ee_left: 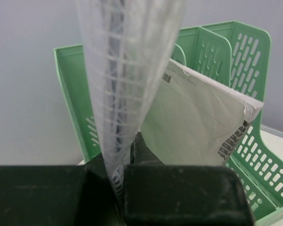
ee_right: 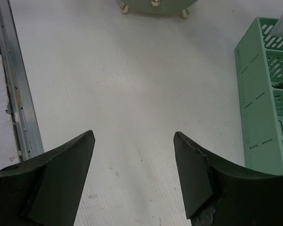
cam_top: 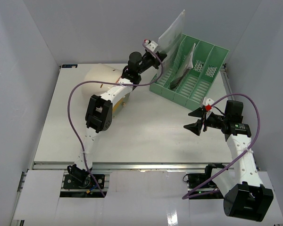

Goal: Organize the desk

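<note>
The desk (cam_top: 146,134) is a flat white tabletop with a metal rail (cam_top: 146,165) along its near edge.

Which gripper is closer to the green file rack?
Left. The left gripper sits at the left end of the file rack, shut on a mesh pouch above it. The right gripper hangs open over the desk, clear of the rack's near side.
</note>
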Tool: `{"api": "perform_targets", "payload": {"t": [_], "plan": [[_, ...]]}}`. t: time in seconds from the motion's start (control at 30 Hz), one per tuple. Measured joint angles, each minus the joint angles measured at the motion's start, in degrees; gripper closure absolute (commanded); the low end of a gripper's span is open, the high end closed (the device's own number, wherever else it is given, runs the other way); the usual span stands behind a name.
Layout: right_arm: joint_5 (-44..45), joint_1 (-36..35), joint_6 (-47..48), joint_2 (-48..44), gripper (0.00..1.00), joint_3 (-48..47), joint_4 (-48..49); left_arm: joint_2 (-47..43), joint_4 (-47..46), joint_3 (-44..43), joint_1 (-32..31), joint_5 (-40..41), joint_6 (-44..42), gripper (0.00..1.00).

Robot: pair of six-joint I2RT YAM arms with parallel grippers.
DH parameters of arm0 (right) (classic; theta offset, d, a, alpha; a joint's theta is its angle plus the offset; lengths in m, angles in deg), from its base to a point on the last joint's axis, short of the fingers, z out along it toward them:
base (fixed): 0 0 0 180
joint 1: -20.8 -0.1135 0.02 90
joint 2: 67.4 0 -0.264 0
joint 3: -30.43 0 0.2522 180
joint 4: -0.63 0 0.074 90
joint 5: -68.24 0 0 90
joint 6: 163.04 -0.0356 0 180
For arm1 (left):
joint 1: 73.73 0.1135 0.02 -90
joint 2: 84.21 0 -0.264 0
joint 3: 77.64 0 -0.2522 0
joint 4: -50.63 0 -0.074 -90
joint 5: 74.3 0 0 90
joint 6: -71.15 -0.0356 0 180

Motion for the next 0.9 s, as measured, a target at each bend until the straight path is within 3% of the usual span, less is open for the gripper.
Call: {"api": "perform_targets", "payload": {"t": [0.1, 0.17, 0.2, 0.23, 0.3, 0.43, 0.6, 0.83, 0.9], "plan": [[0.0, 0.0, 0.0, 0.0, 0.25, 0.0, 0.0, 0.0, -3.2, 3.9, 0.0, 0.1, -0.1, 0.97], [0.0, 0.0, 0.1, 0.0, 0.25, 0.0, 0.0, -0.1, -4.2, 6.6, 0.0, 0.2, -0.1, 0.81], [0.0, 0.0, 0.1, 0.0, 0.25, 0.0, 0.0, -0.1, -4.1, 7.9, 0.0, 0.2, -0.1, 0.6], [0.0, 0.0, 0.2, 0.0, 0.25, 0.0, 0.0, -0.1, -4.2, 9.0, 0.0, 0.4, -0.1, 0.32], [0.0, 0.0, 0.2, 0.0, 0.25, 0.0, 0.0, -0.1, -5.1, 10.6, -0.1, 0.5, 0.1, 0.11], [0.1, 0.0, 0.4, 0.0, 0.25, 0.0, 0.0, -0.8, -5.9, 11.7, -0.2, 1.1, 0.7, 0.02], [0.7, 0.0, 1.0, 0.0, 0.24, 0.0, 0.0, -4.8, -4.4, 11.9, -0.4, 1.6, 0.5, 0.02], [3.4, 0.0, -0.2, 0.0, 0.15, 0.8, 2.0, -17.1, 0.3, 12.1, -0.5, 2.7, 0.4, 0.02], [5.3, 0.0, -2.0, 0.0, 0.1, 1.2, 3.2, -24.1, 2.9, 16.4, -0.6, 3.4, 0.4, 0.02]]}}
